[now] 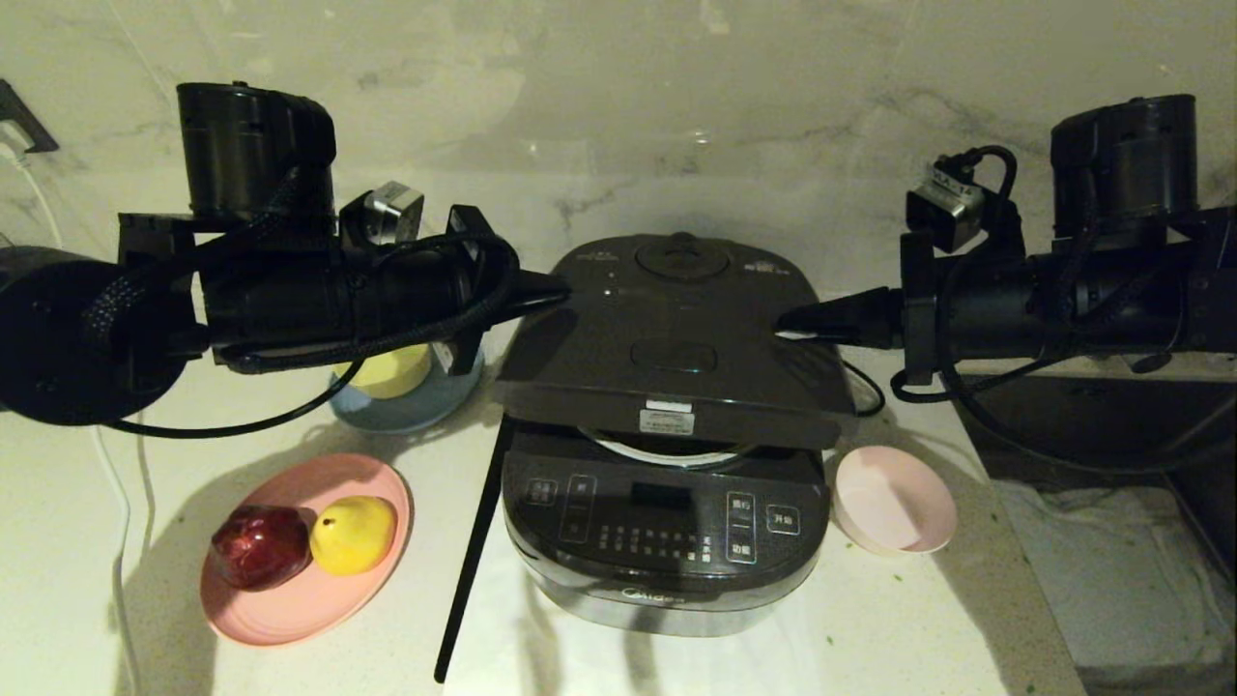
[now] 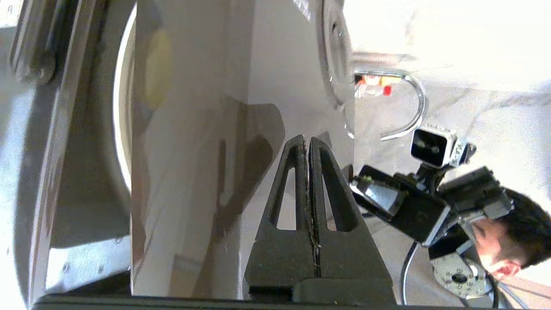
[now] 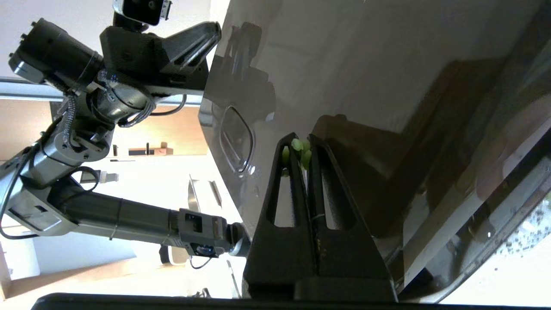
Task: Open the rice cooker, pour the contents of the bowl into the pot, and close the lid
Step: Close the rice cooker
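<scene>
Surface: pale speckled stone counter point(image 1: 928, 628), backed by a white marble-veined wall point(image 1: 618, 87). A white cloth lies under the cooker; a thin black rod point(image 1: 474, 541) slants across the counter at the cooker's left.

Rice cooker point(image 1: 667, 541): dark grey-black, boxy with rounded corners, standing at centre of the counter. Glossy front panel with small display and white Chinese labels faces the robot.

Lid point(image 1: 672, 338): dark, hinged at the wall side, partly lowered and tilted, its front edge raised just above the body. Round steam vent near the hinge, rectangular latch button near the front. Its long axis runs front to back.

Pot point(image 1: 667, 447): only a white rim arc shows in the gap under the lid.

Bowl point(image 1: 894, 501): pale pink, upright by the cooker's right side; it looks bare inside.

Left gripper point(image 1: 556, 288): fingers pressed together, tip on the lid's left edge. Right gripper point(image 1: 788, 324): fingers pressed together, tip on the lid's right edge, green bits point(image 3: 298, 151) stuck at the tips.

Other items: pink plate point(image 1: 290, 599) bearing a red apple point(image 1: 259, 546) and a yellow pear point(image 1: 353, 534); yellow bowl point(image 1: 391, 372) nested in a blue bowl point(image 1: 411, 406).
</scene>
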Robot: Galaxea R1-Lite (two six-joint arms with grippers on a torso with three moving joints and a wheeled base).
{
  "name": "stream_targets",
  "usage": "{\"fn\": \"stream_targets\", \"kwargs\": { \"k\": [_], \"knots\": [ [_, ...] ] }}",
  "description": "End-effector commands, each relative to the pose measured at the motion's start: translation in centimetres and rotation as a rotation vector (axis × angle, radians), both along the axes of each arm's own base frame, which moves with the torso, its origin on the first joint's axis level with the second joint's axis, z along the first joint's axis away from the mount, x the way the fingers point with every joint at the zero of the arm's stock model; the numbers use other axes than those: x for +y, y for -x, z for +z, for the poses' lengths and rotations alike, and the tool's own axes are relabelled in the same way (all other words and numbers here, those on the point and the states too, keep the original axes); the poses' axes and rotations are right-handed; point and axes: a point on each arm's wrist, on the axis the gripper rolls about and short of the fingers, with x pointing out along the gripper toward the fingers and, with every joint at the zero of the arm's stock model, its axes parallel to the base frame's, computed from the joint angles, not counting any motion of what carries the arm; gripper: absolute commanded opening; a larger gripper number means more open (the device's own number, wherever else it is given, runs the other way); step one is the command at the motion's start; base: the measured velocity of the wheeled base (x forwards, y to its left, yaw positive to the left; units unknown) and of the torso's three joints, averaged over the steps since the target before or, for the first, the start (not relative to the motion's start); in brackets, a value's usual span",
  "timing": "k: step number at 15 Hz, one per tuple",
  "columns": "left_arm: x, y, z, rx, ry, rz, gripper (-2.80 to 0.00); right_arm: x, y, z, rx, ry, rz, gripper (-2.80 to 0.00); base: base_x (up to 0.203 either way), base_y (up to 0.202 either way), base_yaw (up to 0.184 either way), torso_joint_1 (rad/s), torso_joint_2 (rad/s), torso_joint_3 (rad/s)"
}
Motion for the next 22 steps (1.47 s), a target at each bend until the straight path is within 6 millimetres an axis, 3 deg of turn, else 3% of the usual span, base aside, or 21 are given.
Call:
{"fn": "stream_targets", "kwargs": {
  "k": [1, 6, 14, 22],
  "knots": [
    [0.1, 0.7, -0.4, 0.017, 0.0, -0.008, -2.8, -0.1, 0.4, -0.2, 0.01, -0.001, 0.006, -2.8, 0.0, 0.0, 0.0, 0.0, 0.0, 0.0],
    [-0.1, 1.2, -3.2, 0.107, -0.042, -0.019, -2.8, 0.0, 0.9, -1.7, 0.062, 0.019, 0.015, -2.8, 0.0, 0.0, 0.0, 0.0, 0.0, 0.0],
    [-0.9, -0.7, -6.5, 0.182, -0.091, -0.005, -2.8, 0.5, -0.5, -4.0, 0.131, 0.045, 0.009, -2.8, 0.0, 0.0, 0.0, 0.0, 0.0, 0.0],
    [-1.1, -1.5, -8.0, 0.192, -0.139, 0.028, -2.8, 0.6, -1.5, -5.4, 0.172, 0.06, -0.002, -2.8, 0.0, 0.0, 0.0, 0.0, 0.0, 0.0]
  ]
}}
